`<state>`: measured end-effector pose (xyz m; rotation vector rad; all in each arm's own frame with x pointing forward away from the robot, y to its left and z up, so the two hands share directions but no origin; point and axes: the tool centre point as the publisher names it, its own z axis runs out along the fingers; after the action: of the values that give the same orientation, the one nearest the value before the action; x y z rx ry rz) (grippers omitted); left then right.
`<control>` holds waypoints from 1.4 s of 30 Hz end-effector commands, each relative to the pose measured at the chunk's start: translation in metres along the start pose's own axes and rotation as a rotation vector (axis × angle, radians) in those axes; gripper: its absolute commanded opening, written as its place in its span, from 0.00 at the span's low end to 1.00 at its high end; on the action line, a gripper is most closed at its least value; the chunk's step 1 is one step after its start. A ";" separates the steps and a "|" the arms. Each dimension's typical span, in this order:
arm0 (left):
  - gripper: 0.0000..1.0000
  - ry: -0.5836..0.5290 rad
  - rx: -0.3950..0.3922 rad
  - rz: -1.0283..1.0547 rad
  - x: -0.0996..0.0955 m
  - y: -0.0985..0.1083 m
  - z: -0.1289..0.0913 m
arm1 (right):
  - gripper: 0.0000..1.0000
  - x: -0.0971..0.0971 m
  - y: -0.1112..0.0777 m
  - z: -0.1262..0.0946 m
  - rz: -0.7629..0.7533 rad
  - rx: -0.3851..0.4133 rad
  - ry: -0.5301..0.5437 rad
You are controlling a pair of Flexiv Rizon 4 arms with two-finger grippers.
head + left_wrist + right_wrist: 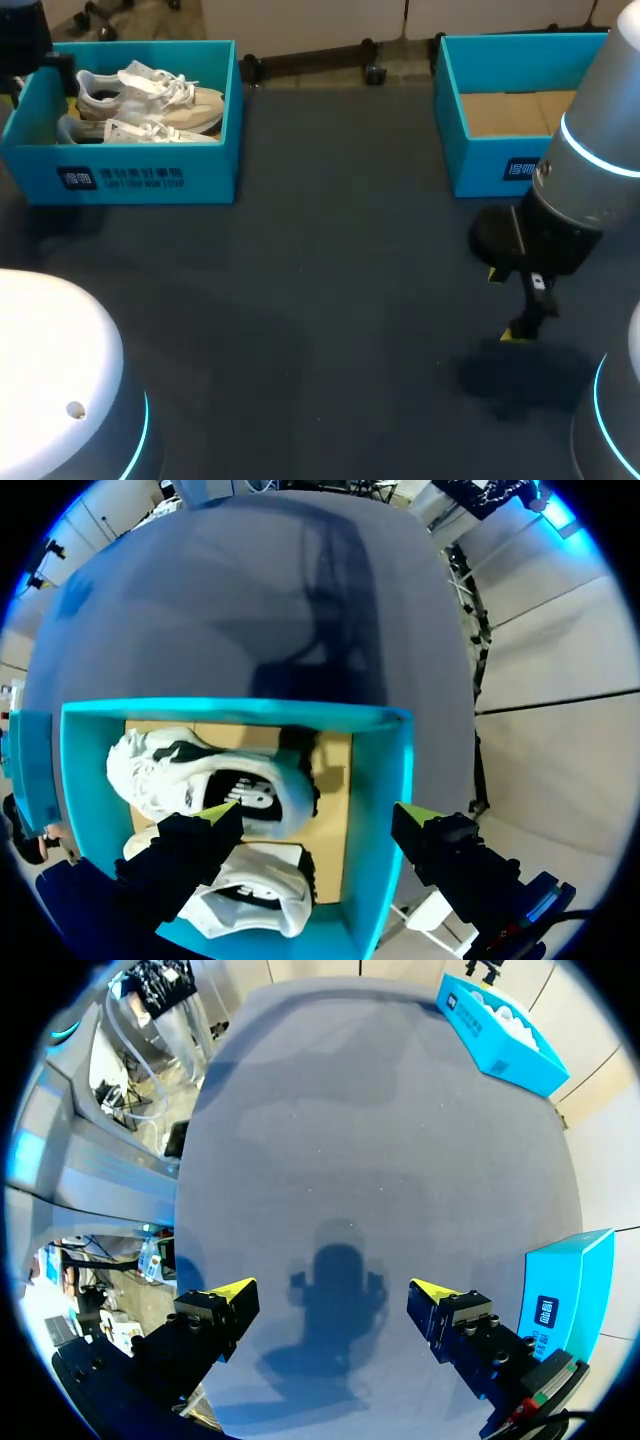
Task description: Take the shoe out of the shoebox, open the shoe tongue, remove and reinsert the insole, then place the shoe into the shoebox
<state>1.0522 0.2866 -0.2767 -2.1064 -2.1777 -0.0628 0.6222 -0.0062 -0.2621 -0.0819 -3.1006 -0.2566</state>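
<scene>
You had the two pale shoes inside the blue shoebox (150,180), side by side on its cardboard floor. The far shoe (160,95) sat upright, its long axis along the shoebox's long side, grey heel at the outer end and toe toward the end that faced the second box (490,165). The near shoe (140,132) lay along the same line against the shoebox's front wall; how far it was tipped I cannot tell. Your left jaws hung over the shoebox and stood wide apart, holding nothing, with one yellow tip above the shoes and the other just outside an end wall. Your right jaws were also spread and empty, well apart from the shoebox, hovering above their own shadow on bare surface (330,280) near the second box. That box, blue as well, showed only its cardboard bottom. The surface itself was dark grey, and the shoebox and the second box stood at opposite ends of its far edge.
</scene>
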 end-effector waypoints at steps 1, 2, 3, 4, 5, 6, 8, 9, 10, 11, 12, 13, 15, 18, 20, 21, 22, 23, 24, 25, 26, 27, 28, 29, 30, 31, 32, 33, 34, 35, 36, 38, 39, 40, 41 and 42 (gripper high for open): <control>1.00 -0.004 -0.019 0.008 -0.001 -0.009 0.015 | 1.00 0.000 0.000 0.002 0.000 0.000 -0.001; 1.00 -0.004 -0.021 0.008 -0.003 -0.011 0.018 | 1.00 0.000 0.000 0.002 0.000 0.000 -0.001; 1.00 -0.002 -0.025 0.005 -0.005 -0.012 0.021 | 1.00 0.000 0.000 0.002 0.000 0.000 -0.001; 1.00 -0.003 -0.022 0.017 -0.007 -0.012 0.024 | 1.00 0.000 0.000 0.002 0.000 0.000 -0.001; 1.00 -0.004 -0.022 0.014 -0.008 -0.011 0.027 | 1.00 0.000 0.000 0.002 0.000 0.000 -0.001; 1.00 0.003 -0.025 0.002 -0.011 -0.011 0.031 | 1.00 0.000 0.000 0.002 0.000 0.000 -0.001; 1.00 0.003 -0.023 0.002 -0.014 -0.010 0.037 | 1.00 0.000 0.000 0.002 0.000 0.000 -0.001; 1.00 0.006 -0.026 -0.003 -0.014 -0.010 0.038 | 1.00 0.000 0.000 0.002 0.000 0.000 -0.001; 1.00 0.003 -0.022 -0.004 -0.016 -0.009 0.042 | 1.00 0.000 0.000 0.002 0.000 0.000 -0.001; 1.00 -0.001 -0.021 -0.005 -0.017 -0.008 0.043 | 1.00 0.000 0.000 0.002 0.000 0.000 -0.001; 1.00 -0.002 -0.023 -0.013 -0.018 -0.007 0.045 | 1.00 0.000 0.000 0.002 0.000 0.000 -0.001; 1.00 -0.011 -0.014 -0.012 -0.019 -0.005 0.047 | 1.00 0.000 0.000 0.002 0.000 0.000 -0.001; 1.00 -0.008 -0.020 -0.020 -0.021 -0.004 0.051 | 1.00 0.000 0.000 0.002 0.000 0.000 -0.001; 1.00 -0.005 -0.017 -0.030 -0.022 -0.001 0.055 | 1.00 0.000 0.000 0.002 0.000 0.000 -0.001; 1.00 -0.012 -0.011 -0.033 -0.021 0.001 0.056 | 1.00 0.000 0.000 0.002 0.000 0.000 -0.001; 1.00 -0.014 -0.012 -0.039 -0.020 0.002 0.057 | 1.00 0.000 0.000 0.002 0.000 0.000 -0.001; 1.00 -0.015 -0.012 -0.040 -0.019 0.003 0.058 | 1.00 0.000 0.000 0.002 0.000 0.000 -0.001; 1.00 -0.015 -0.014 -0.047 -0.019 0.004 0.059 | 1.00 0.000 0.000 0.002 0.000 0.000 -0.001; 1.00 -0.015 -0.013 -0.048 -0.019 0.005 0.060 | 1.00 0.000 0.000 0.002 0.000 0.000 -0.001; 1.00 -0.017 -0.011 -0.046 -0.018 0.005 0.061 | 1.00 0.000 0.000 0.002 0.000 0.000 -0.001; 1.00 -0.020 -0.011 -0.046 -0.018 0.006 0.062 | 1.00 0.000 0.000 0.002 0.000 0.000 -0.001; 1.00 -0.021 -0.011 -0.048 -0.017 0.007 0.064 | 1.00 0.000 0.000 0.002 0.000 0.000 -0.001; 1.00 -0.024 -0.005 -0.051 -0.017 0.009 0.066 | 1.00 0.000 0.000 0.002 0.000 0.000 -0.001; 1.00 -0.027 0.000 -0.052 -0.016 0.010 0.068 | 1.00 0.000 0.000 0.002 0.000 0.000 -0.001; 1.00 -0.028 0.002 -0.052 -0.017 0.011 0.070 | 1.00 0.000 0.000 0.002 0.000 0.000 -0.001; 1.00 -0.027 0.003 -0.052 -0.017 0.011 0.072 | 1.00 0.000 0.000 0.002 0.000 0.000 -0.001; 1.00 -0.026 0.003 -0.053 -0.017 0.012 0.074 | 1.00 0.000 0.000 0.002 0.000 0.000 -0.001; 1.00 -0.025 0.004 -0.053 -0.017 0.012 0.075 | 1.00 0.000 0.000 0.002 0.000 0.000 -0.001; 1.00 -0.025 0.006 -0.052 -0.018 0.013 0.077 | 1.00 0.000 0.000 0.002 0.000 0.000 -0.001; 0.99 -0.026 0.007 -0.052 -0.018 0.013 0.078 | 1.00 0.000 0.000 0.002 0.000 0.000 -0.001; 0.99 -0.026 0.008 -0.052 -0.018 0.014 0.079 | 1.00 0.000 0.000 0.002 0.000 0.000 -0.001; 0.99 -0.030 0.013 -0.049 -0.018 0.015 0.081 | 1.00 0.000 0.000 0.002 0.000 0.000 -0.001; 0.99 -0.029 0.012 -0.050 -0.018 0.015 0.083 | 1.00 0.000 0.000 0.002 0.000 0.000 -0.001; 0.98 -0.030 0.016 -0.047 -0.019 0.016 0.084 | 1.00 0.000 0.000 0.002 0.000 0.000 -0.001; 0.98 -0.030 0.016 -0.046 -0.019 0.016 0.084 | 1.00 0.000 0.000 0.002 0.000 0.000 -0.001; 0.98 -0.030 0.016 -0.046 -0.019 0.016 0.084 | 1.00 0.000 0.000 0.002 0.000 0.000 -0.001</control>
<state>1.0603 0.2769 -0.3606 -2.0627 -2.2394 -0.0249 0.6222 -0.0062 -0.2621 -0.0818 -3.1007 -0.2565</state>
